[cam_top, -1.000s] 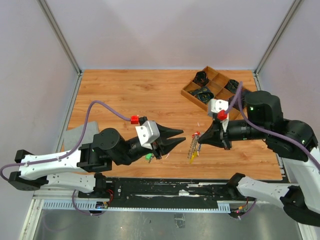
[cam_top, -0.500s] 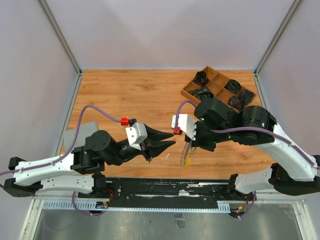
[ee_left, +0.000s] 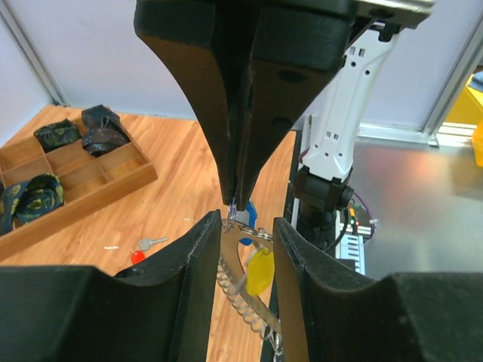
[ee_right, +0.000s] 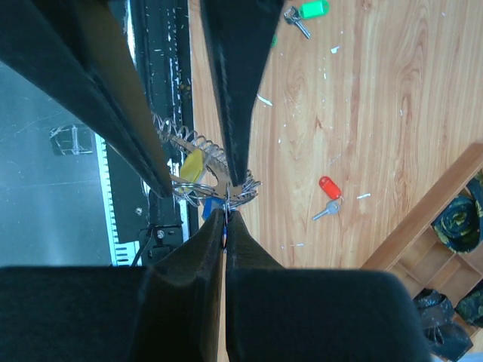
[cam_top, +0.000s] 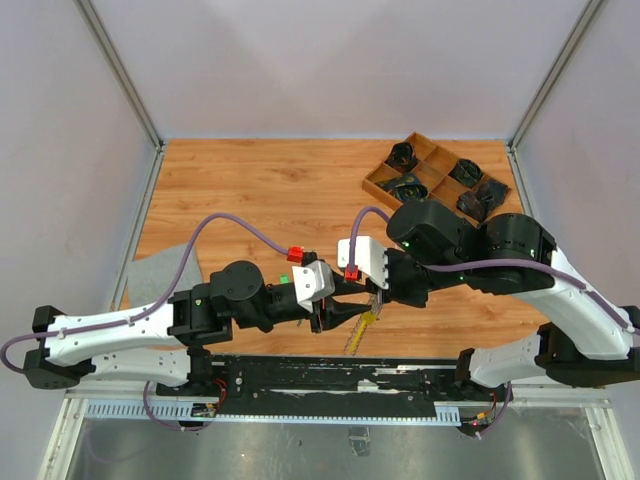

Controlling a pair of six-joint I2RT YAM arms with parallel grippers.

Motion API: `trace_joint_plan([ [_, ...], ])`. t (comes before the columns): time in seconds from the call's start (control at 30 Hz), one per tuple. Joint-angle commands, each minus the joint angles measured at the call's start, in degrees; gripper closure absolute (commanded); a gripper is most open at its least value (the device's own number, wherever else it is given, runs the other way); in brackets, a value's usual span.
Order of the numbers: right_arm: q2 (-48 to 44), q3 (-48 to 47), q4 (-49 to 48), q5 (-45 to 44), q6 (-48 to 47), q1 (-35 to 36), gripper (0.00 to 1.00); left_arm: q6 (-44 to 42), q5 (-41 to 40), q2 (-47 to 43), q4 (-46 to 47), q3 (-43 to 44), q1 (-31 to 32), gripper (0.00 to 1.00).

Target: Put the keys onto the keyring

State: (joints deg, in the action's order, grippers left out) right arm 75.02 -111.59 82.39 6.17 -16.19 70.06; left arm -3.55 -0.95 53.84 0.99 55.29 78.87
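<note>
**Top view:** both arms meet high over the near edge of the wooden table (cam_top: pixel 250 190). The keyring (cam_top: pixel 356 338) hangs in the air between them. The right gripper (cam_top: pixel 375 299) is above it and the left gripper (cam_top: pixel 350 312) comes in from the side. Jaw detail is too small to read here. A compartmented wooden tray (cam_top: pixel 385 192) sits at the far right, well apart.

**Left wrist view:** the left fingers (ee_left: pixel 198 286) stand part-open w/ the keyring in the gap; can't tell if the pads touch the wire. The ring is a thin, glossy, silvery coil, spring-like. Its yellow piece (ee_left: pixel 259 273) is curved and looks like smooth plastic. From above, the right gripper's black tapered tips are pinched together on the ring's top, beside a blue tag (ee_left: pixel 247 215). A red key (ee_left: pixel 143 249) lies loose on the wood beyond.

**Right wrist view:** the right jaws are fully closed on a small cluster of wire loops at the ring's top. The left's two long black fingers straddle the coil. The red key and a green key (ee_right: pixel 309 10) lie flat on the table, apart from each other & from the ring.

**Judgement:** the step looks like steadying or re-gripping the ring betw. both grippers, w/ at least two keys left to thread. The next move prob. needs one firm hold so the other arm can fetch a key. The thin, springy wire may twist or slip.
</note>
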Motion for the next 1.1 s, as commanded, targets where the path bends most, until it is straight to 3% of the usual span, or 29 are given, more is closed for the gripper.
trace_joint_plan([
  [0.0,-0.5,-1.5,-1.7,0.8,-1.0,2.1,0.99,-1.4,2.2,0.8,-0.4,3.2,-0.2,0.6],
  [0.3,-1.3,-1.2,-3.6,2.3,-1.4,4.0,1.0,-1.6,1.5,0.9,-0.4,3.2,-0.2,0.6],
  [0.83,-2.2,-1.7,-3.9,2.2,-2.3,4.9,0.99,-2.0,1.8,1.2,-1.2,3.4,-0.2,0.69],
  [1.07,-1.9,-2.1,-3.8,2.3,-2.5,5.2,0.99,-2.1,1.9,1.3,-1.2,3.6,-0.2,0.83],
])
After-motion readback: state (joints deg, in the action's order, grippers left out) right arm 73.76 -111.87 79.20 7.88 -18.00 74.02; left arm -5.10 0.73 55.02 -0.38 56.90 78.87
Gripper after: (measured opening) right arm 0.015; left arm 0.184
